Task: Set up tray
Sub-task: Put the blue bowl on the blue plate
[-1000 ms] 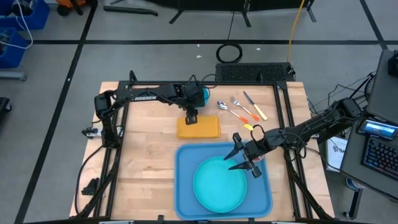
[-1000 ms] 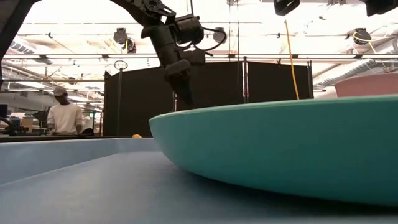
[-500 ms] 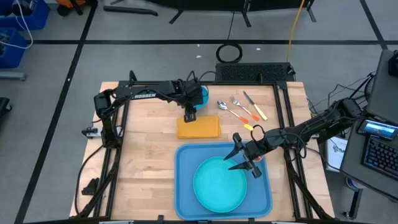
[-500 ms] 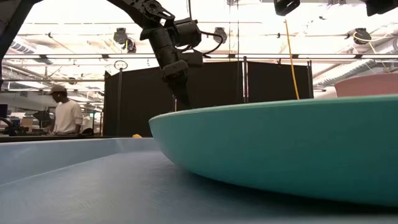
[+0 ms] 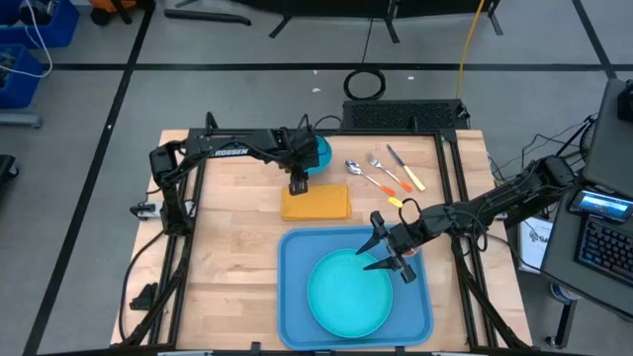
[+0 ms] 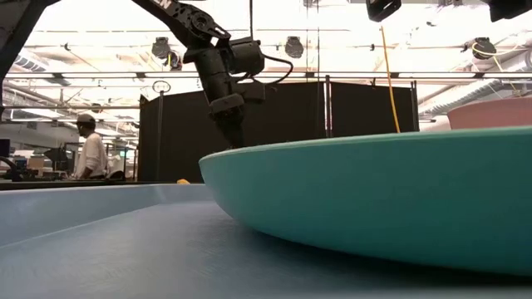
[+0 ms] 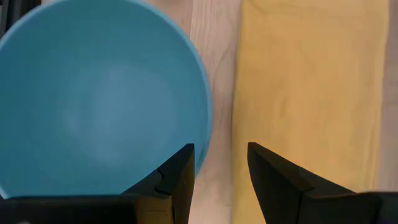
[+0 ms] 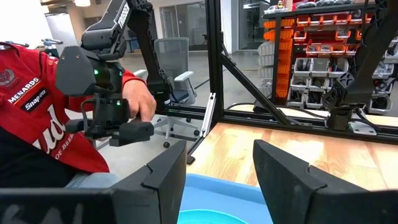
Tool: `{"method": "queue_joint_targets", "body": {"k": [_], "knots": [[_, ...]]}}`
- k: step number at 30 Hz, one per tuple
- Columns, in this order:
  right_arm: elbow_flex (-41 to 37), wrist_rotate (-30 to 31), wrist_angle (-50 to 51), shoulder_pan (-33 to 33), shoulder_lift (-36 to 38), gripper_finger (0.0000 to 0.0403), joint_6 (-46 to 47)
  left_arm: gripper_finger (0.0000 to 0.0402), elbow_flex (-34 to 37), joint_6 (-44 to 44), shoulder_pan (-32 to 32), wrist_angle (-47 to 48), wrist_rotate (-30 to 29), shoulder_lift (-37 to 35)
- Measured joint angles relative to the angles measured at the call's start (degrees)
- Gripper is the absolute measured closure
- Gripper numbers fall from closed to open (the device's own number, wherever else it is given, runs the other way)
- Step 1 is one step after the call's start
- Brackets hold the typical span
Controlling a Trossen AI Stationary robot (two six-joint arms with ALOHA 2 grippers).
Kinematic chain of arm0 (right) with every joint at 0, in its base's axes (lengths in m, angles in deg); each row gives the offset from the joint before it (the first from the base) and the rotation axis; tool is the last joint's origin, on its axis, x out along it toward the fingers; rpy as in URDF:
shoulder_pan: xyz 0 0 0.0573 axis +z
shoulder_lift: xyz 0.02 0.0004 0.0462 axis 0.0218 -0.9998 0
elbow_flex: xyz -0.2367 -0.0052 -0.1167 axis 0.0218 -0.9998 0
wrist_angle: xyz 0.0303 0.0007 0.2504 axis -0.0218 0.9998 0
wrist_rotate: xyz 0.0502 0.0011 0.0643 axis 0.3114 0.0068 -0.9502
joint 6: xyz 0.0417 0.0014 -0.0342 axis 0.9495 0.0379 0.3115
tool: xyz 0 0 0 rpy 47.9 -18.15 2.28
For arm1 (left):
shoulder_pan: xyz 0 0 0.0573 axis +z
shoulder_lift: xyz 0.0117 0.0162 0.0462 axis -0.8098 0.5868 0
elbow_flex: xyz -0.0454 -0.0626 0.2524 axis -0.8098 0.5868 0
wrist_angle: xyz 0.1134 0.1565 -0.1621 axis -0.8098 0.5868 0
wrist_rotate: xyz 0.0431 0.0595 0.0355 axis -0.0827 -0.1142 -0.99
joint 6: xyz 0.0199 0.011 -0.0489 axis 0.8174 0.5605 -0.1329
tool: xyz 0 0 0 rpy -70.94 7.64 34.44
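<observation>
The big blue tray (image 5: 295, 307) lies at the table's near edge with the round teal plate (image 5: 348, 293) resting flat on it; the plate (image 6: 374, 199) and the tray floor (image 6: 100, 241) fill the low view. The orange-yellow folded napkin (image 5: 316, 203) lies flat on the wood beyond the tray, with a blue bowl (image 5: 318, 152) beyond it. My left gripper (image 5: 298, 182) hangs open above the gap between the bowl (image 7: 99, 93) and the napkin (image 7: 305, 93). My right gripper (image 5: 382, 251) hovers open over the tray's far right part, at the plate's rim.
A spoon, a fork and a knife with orange and yellow handles (image 5: 384, 174) lie on the wood to the right of the bowl. Bare wood (image 5: 232, 247) lies left of the tray. A person in a red shirt (image 8: 43, 118) sits by the table.
My left gripper has come down from the napkin's far edge and moved a little toward the table's far left, toward the bowl. The napkin has stayed flat where it was. My right arm has kept still.
</observation>
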Motion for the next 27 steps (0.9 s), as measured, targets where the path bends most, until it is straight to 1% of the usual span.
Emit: {"method": "queue_joint_targets", "body": {"k": [10, 15, 18, 22, 25, 27], "knots": [[0.0, 0.0, 0.2, 0.0, 0.0, 0.0225, -0.1, 0.0252, 0.3, 0.6, 0.3, -2.4, -1.5, 0.0], [0.0, 0.0, 0.2, 0.0, 0.0, 0.0225, -0.1, 0.0252, 0.3, 0.7, 0.3, -1.1, -1.6, 2.3], [0.0, 0.0, 0.2, 0.0, 0.0, 0.0225, -0.1, 0.0252, 0.3, 0.8, 0.3, -1.4, -3.0, 3.2], [0.0, 0.0, 0.6, -0.1, 0.0, 0.0225, -0.2, 0.0253, 0.3, 1.8, 0.3, -3.6, -3.5, 3.3], [0.0, 1.3, 0.6, -0.1, 0.0, 0.0225, -0.6, 0.0267, 0.3, 1.3, 0.4, -4.5, -3.5, 3.3], [0.0, 1.6, 0.7, -0.1, 0.0, 0.0225, -0.6, 0.029, 0.3, 1.2, 0.5, -4.3, -3.7, 3.3]]}}
